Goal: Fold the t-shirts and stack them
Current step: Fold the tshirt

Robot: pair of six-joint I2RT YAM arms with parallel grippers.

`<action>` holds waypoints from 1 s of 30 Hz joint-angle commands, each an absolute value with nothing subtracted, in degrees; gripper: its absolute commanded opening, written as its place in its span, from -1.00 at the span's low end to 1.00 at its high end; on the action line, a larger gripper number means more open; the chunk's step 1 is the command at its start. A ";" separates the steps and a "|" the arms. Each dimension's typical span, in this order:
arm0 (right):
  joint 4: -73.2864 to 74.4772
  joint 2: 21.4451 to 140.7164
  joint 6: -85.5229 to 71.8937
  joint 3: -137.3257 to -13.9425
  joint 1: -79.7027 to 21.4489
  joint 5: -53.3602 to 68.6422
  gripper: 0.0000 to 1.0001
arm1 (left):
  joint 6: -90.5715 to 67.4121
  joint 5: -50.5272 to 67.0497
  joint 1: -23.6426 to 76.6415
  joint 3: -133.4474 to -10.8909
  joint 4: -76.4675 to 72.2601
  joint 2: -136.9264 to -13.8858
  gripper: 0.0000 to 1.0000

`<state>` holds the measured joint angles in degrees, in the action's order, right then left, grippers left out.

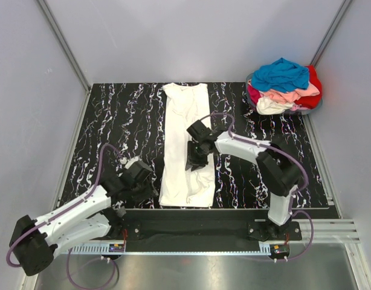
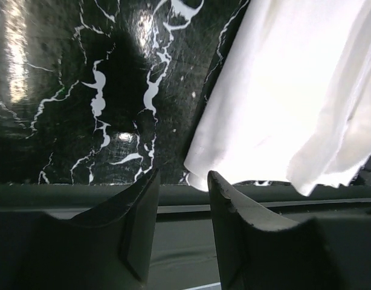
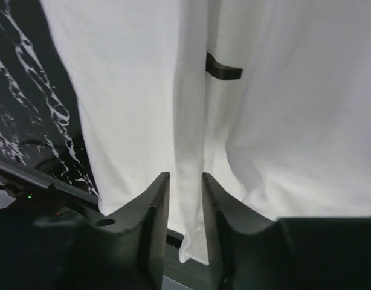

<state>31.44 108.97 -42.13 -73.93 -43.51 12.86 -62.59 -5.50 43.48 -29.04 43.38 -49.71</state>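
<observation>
A cream-white t-shirt (image 1: 182, 121) lies folded lengthwise into a long strip down the middle of the black marbled table (image 1: 113, 127). My right gripper (image 1: 195, 163) hovers over its lower half, jaws slightly apart. In the right wrist view the gripper (image 3: 184, 176) straddles a lengthwise fold ridge of the shirt (image 3: 131, 90). My left gripper (image 1: 147, 194) is open and empty by the shirt's near left corner. The left wrist view shows the gripper (image 2: 182, 178) just short of that corner (image 2: 282, 109).
A heap of t-shirts sits at the back right: blue (image 1: 282, 74) on top, red (image 1: 315, 84), pink (image 1: 288, 95) and cream (image 1: 270, 106). The table's near edge rail (image 2: 264, 205) runs under the left fingers. Grey walls enclose the table.
</observation>
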 commanded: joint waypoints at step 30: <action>38.76 98.00 -41.31 -65.57 -49.22 5.10 -0.12 | -64.07 -10.81 44.65 -28.04 45.18 -47.46 -0.15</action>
